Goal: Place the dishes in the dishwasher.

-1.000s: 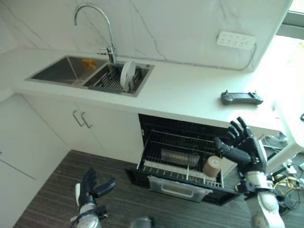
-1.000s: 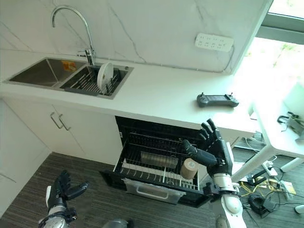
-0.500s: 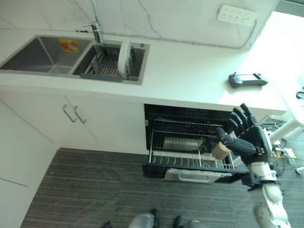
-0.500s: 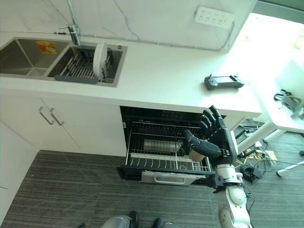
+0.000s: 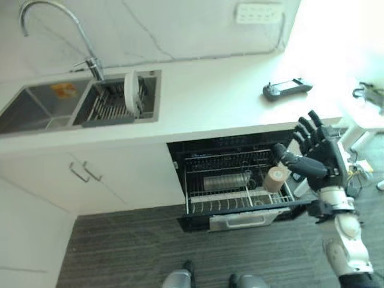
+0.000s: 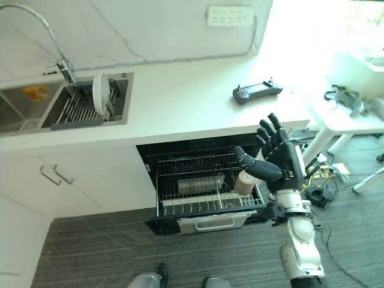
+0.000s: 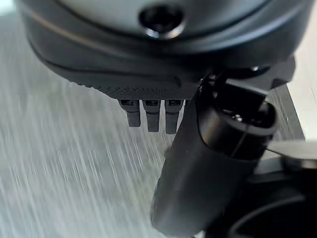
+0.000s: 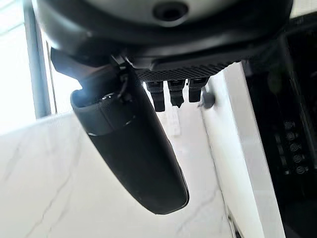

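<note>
one long white counter [image 5: 210,102] runs across, with a sink [image 5: 84,105] set in it. under the counter the dishwasher [image 5: 231,180] is open and its wire rack [image 5: 237,189] is pulled out. a long silvery cylinder lies on its side in the rack and a tan cup [image 5: 275,179] stands at the rack's right end. the right hand [image 5: 315,162] is just beside the cup with its fingers spread wide, holding nothing. the left hand [image 7: 163,99] hangs over the floor with relaxed fingers, holding nothing. a white plate [image 5: 131,93] stands in the sink's drying rack [image 5: 111,105]. a black remote [image 5: 287,89] lies on the counter. i think the cup is put away. next the robot should go to the sink and get the plate.
</note>
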Tool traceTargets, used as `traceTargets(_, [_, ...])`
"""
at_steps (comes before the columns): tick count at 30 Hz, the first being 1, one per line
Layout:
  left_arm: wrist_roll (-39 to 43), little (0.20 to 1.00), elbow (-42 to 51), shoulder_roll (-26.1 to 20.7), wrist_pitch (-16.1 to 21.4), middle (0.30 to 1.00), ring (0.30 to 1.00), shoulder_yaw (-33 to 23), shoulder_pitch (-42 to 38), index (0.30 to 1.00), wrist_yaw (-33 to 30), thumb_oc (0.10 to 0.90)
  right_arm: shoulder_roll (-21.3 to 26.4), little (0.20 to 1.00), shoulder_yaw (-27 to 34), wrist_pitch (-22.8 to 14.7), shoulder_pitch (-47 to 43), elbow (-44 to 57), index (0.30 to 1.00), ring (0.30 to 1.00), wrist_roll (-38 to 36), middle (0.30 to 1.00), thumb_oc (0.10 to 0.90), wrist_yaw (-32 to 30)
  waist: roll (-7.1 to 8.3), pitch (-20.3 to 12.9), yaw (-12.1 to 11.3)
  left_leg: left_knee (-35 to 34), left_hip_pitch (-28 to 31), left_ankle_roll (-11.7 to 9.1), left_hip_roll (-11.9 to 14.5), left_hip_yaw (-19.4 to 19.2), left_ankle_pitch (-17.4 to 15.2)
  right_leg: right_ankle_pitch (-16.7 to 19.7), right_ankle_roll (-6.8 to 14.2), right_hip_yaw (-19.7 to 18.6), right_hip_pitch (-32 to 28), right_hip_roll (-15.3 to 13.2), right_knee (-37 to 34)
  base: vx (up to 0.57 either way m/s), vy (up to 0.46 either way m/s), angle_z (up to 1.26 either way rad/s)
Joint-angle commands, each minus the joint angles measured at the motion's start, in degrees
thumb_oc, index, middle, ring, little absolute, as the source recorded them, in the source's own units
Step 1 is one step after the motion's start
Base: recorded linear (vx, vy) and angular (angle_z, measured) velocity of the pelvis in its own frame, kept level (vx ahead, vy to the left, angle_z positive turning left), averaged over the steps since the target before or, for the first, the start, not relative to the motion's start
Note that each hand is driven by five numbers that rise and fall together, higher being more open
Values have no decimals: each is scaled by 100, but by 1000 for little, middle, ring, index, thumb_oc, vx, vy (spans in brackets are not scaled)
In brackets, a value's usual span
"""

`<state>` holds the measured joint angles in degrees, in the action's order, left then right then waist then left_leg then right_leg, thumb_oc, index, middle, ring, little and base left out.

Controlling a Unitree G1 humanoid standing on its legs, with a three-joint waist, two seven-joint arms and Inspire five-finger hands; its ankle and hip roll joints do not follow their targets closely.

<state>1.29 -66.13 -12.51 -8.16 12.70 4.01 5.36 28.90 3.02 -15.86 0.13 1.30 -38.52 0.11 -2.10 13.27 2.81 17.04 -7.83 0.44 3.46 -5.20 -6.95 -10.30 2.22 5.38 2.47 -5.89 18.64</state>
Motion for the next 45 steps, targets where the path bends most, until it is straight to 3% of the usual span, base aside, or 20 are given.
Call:
traceTargets(1, [-33, 900, 168, -32, -82, 900, 900, -23, -71, 900, 207, 800, -127, 900, 279, -508, -362, 540, 900, 900, -172, 900, 800, 118, 62, -230, -134, 14, 403, 219, -210, 59, -845, -400, 157, 670, -247, -79, -145, 84, 348, -18])
traceTargets(6, [409, 900, 84, -30, -399, 900, 900, 46, -108, 900, 441, 800, -291, 900, 360, -591, -262, 547, 900, 900, -128, 900, 800, 75, 90, -288, -101, 14, 433, 502, -384, 10, -1006, -116, 352, 516, -100, -200, -145, 66, 253, -19])
traceTargets(10, [699, 900, -42, -39, -350, 900, 900, 21, -79, 900, 598, 800, -385, 900, 343, -643, -323, 543, 900, 900, -183, 900, 800, 215, 61, -252, -206, 14, 479, 604, -351, -211, -1099, 169, 455, 930, -183, -223, -145, 31, 193, -32])
traceTargets(11, [832, 900, -58, -48, -346, 900, 900, -7, -76, 900, 663, 800, -379, 900, 306, -645, -352, 565, 900, 900, -212, 900, 800, 227, 36, -253, -201, 14, 469, 638, -331, -222, -1128, 226, 442, 970, -227, -109, -143, 5, 128, -55])
traceTargets(15, [1008, 900, -96, -30, -229, 900, 900, -52, -52, 900, 785, 800, -278, 900, 325, -712, -300, 596, 900, 900, -322, 900, 800, 250, 110, -258, -121, 14, 413, 663, -503, -96, -1156, 25, 250, 813, -70, 396, 219, 2, 32, -30])
traceTargets(19, [1300, 900, -97, 41, -1, 900, 900, -203, 25, 900, 847, 800, -156, 900, 289, -694, -346, 553, 900, 900, -475, 900, 800, 425, 159, -255, -155, 14, 419, 603, -589, -179, -1136, -74, 122, 865, -212, 639, -145, 29, -43, 1])
traceTargets(23, [1673, 900, -60, 118, 13, 900, 900, -429, 147, 900, 810, 800, -206, 900, 192, -580, -328, 517, 900, 900, -537, 900, 800, 628, 175, -202, -166, 14, 532, 477, -576, -363, -1043, -489, -55, 912, -174, 638, -145, 101, -160, -6])
traceTargets(26, [1218, 900, 157, 159, 377, 900, 900, -344, 106, 900, 588, 800, -110, 900, 206, -680, -284, 469, 900, 900, -401, 900, 800, 780, 392, -54, -162, 14, 753, 360, -746, -561, -742, -536, -183, 687, -203, 440, -145, 73, -90, -6])
traceTargets(28, [1294, 900, 342, 134, 311, 900, 900, -318, 43, 900, 590, 800, -113, 900, 171, -760, -337, 409, 900, 900, -358, 900, 800, 725, 426, 40, -177, 86, 706, 247, -575, -564, -760, -586, -181, 658, -323, 417, -145, 75, -16, 12])
traceTargets(30, [1066, 900, 508, 94, 181, 900, 900, -334, -102, 900, 780, 800, -69, 900, 215, -791, -393, 390, 900, 900, -344, 900, 800, 671, 447, 49, -125, 14, 508, -3, -80, -733, -421, -650, -196, 743, -379, 364, -145, 25, 89, 12])
traceTargets(33, [704, 900, 500, 138, 190, 900, 900, -202, -256, 900, 762, 800, 50, 900, 241, -711, -454, 402, 900, 900, -335, 900, 800, 677, 403, -10, -72, 14, 188, -259, 397, -529, -120, -768, -231, 775, -393, 280, -145, 18, 188, 33])
traceTargets(37, [380, 900, 328, 169, 420, 900, 900, -23, -336, 900, 864, 800, 169, 900, 277, -655, -482, 398, 900, 900, -380, 900, 800, 622, 270, -113, -17, 14, 61, -368, 598, -406, -259, -827, -191, 884, -407, 110, -145, -1, 310, 19])
traceTargets(38, [323, 900, 314, 164, 510, 900, 900, 25, -346, 900, 821, 800, 170, 900, 291, -654, -485, 404, 900, 900, -373, 900, 800, 599, 208, -128, -9, 14, 6, -328, 593, -386, -227, -741, -192, 942, -346, 84, -145, -5, 414, -1])
traceTargets(41, [106, 900, 500, 91, 827, 900, 900, 280, -283, 900, 596, 800, -27, 900, 264, -599, -390, 407, 900, 900, -396, 900, 800, 514, 72, -176, -46, 14, 254, -152, 189, -130, -588, -599, 5, 880, -358, -88, -145, 77, 535, -21])
traceTargets(44, [232, 900, 673, 26, 777, 900, 900, 347, -229, 900, 347, 800, -197, 900, 174, -629, -343, 394, 900, 900, -282, 900, 800, 519, 36, -189, -117, 14, 333, 49, 5, -70, -736, -499, 86, 884, -408, -139, -145, 90, 264, -14])
traceTargets(45, [336, 900, 705, -25, 686, 900, 900, 316, -200, 900, 236, 800, -316, 900, 97, -705, -318, 396, 900, 900, -265, 900, 800, 523, -8, -180, -125, 14, 372, 225, -79, -19, -826, -128, 188, 934, -470, -95, -145, 109, 283, -21])
